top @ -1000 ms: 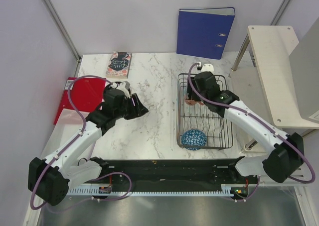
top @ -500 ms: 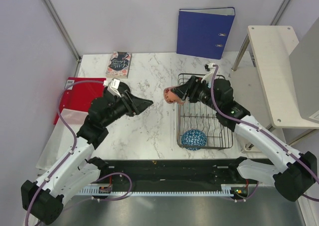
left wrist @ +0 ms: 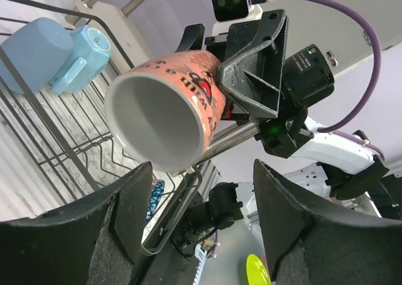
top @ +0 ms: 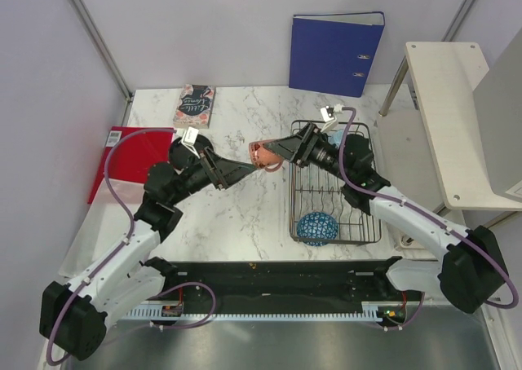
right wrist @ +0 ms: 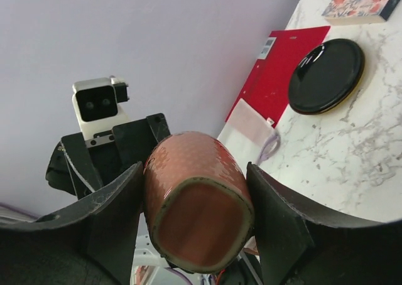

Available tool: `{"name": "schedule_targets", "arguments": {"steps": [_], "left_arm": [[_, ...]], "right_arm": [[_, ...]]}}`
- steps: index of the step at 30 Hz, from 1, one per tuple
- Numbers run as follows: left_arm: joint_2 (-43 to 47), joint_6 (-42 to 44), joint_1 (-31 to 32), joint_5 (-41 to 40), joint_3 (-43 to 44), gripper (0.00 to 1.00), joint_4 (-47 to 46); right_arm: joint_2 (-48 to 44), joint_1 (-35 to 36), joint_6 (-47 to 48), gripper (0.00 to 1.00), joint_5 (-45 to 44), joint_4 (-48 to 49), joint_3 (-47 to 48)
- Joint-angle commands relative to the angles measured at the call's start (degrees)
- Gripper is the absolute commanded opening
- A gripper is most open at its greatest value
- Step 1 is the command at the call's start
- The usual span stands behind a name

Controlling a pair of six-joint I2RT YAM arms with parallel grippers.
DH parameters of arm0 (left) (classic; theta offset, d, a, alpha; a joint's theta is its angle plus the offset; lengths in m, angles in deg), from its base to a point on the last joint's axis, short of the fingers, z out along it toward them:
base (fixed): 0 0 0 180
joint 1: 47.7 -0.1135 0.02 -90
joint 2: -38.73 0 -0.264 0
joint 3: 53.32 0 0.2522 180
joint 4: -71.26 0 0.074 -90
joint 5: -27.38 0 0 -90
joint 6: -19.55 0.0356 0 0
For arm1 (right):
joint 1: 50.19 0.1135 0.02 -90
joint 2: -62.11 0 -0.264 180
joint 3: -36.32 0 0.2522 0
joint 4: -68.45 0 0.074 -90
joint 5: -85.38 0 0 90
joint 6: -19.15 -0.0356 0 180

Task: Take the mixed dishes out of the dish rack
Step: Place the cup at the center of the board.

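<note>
My right gripper is shut on a small salmon-orange cup, holding it on its side in the air left of the dish rack. In the right wrist view the cup fills the gap between both fingers. My left gripper is open just left of the cup, pointing at it. In the left wrist view the cup's white mouth sits above my left gripper, not between its fingers. A blue mug and a blue net-patterned bowl lie in the rack. A black shallow dish rests on the table.
A red folder and a book lie at the table's left and back. A blue binder stands against the back wall. A white side table stands to the right of the rack.
The right arm has lifted the salmon-orange cup out of the rack and carried it left. The left arm has swung right toward it and its jaws have widened.
</note>
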Motion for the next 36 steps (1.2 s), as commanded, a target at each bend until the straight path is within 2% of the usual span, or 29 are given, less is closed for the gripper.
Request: {"name": "schedule_targets", "arguments": {"steps": [1,8,11,12,14,15,16,17,19,20,21,22,23,25,26,29,31,32,33,34,36], "left_arm": [[-1.06,-2.68,-0.09,2.13,-0.74,0.70,-5.55],[-2.21,-2.95,-0.09,2.22,-0.82,0.63,-6.26],[-1.77,-2.78,-0.09,2.22,-1.00,0.48,-6.35],[-1.68,-2.77,-0.09,2.22,-1.09,0.37,-6.26],[-1.51,-2.60,-0.09,2.49,-1.18,0.24,-6.35],[-1.25,-2.42,-0.09,2.49,-1.26,0.04,-6.26],[-1.24,-2.42,-0.09,2.49,-1.26,0.02,-5.91],[-1.07,-2.25,-0.09,2.49,-1.09,0.02,-5.38],[-0.45,-1.03,-0.18,2.05,-0.48,0.02,-3.11],[-0.28,-0.23,-0.18,1.70,0.05,0.02,1.26],[-0.10,0.82,-0.18,1.17,2.05,0.02,4.08],[-0.36,3.79,-0.18,0.12,3.47,0.02,8.11],[-0.45,5.47,-0.18,-0.67,6.44,0.02,15.20],[-1.06,9.68,-0.27,-3.12,8.74,0.02,21.31],[-1.24,10.84,-0.36,-4.10,10.58,0.02,25.78],[-2.38,14.36,-0.79,-8.05,13.83,0.02,31.34],[-4.74,17.85,-1.32,-14.87,17.44,0.02,41.34],[-8.50,19.36,-1.50,-17.70,22.33,0.02,45.12],[-11.50,20.77,-1.67,-20.77,25.07,0.02,52.99],[-14.14,22.96,-1.94,-26.81,27.80,0.02,56.37],[-22.22,24.90,-2.20,-31.60,35.36,0.02,61.13]], "right_arm": [[1.93,2.43,-2.61,0.00,2.25,9.47,1.27],[4.40,6.38,-1.73,0.00,1.64,10.17,2.24],[4.49,6.74,-1.47,0.00,1.29,10.08,1.89],[4.32,6.74,-1.38,0.00,1.20,9.91,1.80],[4.05,6.74,-0.77,0.00,1.20,9.21,1.80],[3.96,6.74,-0.59,0.00,1.37,8.94,1.80],[3.88,6.74,0.19,0.00,1.37,8.16,1.88],[3.61,6.74,0.90,0.16,1.11,6.93,2.23],[2.48,6.74,3.53,0.59,-1.51,0.03,3.20],[1.86,6.74,7.02,0.86,-3.35,-3.42,4.68],[1.16,6.74,9.15,0.94,-5.81,-7.54,5.66],[-0.33,6.65,11.17,0.98,-13.66,-17.33,6.97],[-0.78,6.74,13.63,0.98,-17.40,-22.21,10.20],[-1.74,6.83,19.26,0.98,-25.66,-33.00,13.04],[-2.01,6.83,20.49,0.98,-31.79,-35.24,14.79],[-3.85,6.74,23.66,0.98,-39.64,-40.53,16.12],[-4.99,6.83,24.37,0.98,-42.38,-43.07,16.12],[-5.17,6.74,24.55,0.98,-43.27,-43.61,15.60],[-5.52,6.83,24.64,0.98,-44.58,-44.23,15.25],[-5.88,6.83,24.72,0.98,-45.11,-45.19,14.90],[-6.14,6.83,24.72,0.98,-45.73,-45.72,13.49]]}}
